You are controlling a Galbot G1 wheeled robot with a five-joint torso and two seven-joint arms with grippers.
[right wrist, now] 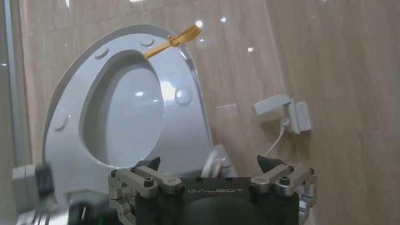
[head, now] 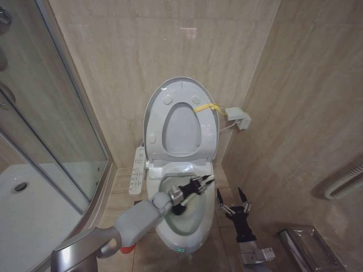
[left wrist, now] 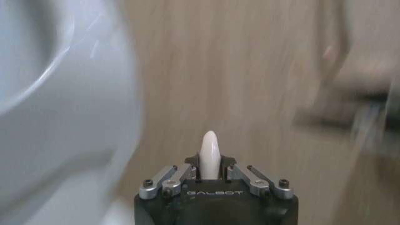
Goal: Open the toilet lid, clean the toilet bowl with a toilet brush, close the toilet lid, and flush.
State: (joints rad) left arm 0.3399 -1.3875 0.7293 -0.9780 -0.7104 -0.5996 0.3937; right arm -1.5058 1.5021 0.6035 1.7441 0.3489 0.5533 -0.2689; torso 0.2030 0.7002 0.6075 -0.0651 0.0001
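Note:
The toilet lid (head: 181,127) stands raised against the wall behind the seat ring (head: 156,122), with a yellow strip (head: 207,107) at its edge. The lid (right wrist: 128,117) and strip (right wrist: 172,41) also appear in the right wrist view. My left gripper (head: 198,182) hangs over the open toilet bowl (head: 199,231). It is shut on the toilet brush, whose pale handle tip (left wrist: 209,147) pokes out between the fingers of the left gripper (left wrist: 209,165). The dark brush head shows in the bowl. My right gripper (head: 232,199) (right wrist: 209,161) is open and empty, low beside the bowl's right side.
A white button panel (head: 136,170) sits left of the bowl. The glass shower wall (head: 57,124) and shower tray (head: 28,209) close off the left. A small red pot (head: 128,247) peeks from under my left arm. A white box (head: 241,119) hangs on the right wall, and a metal rack (head: 309,243) stands low right.

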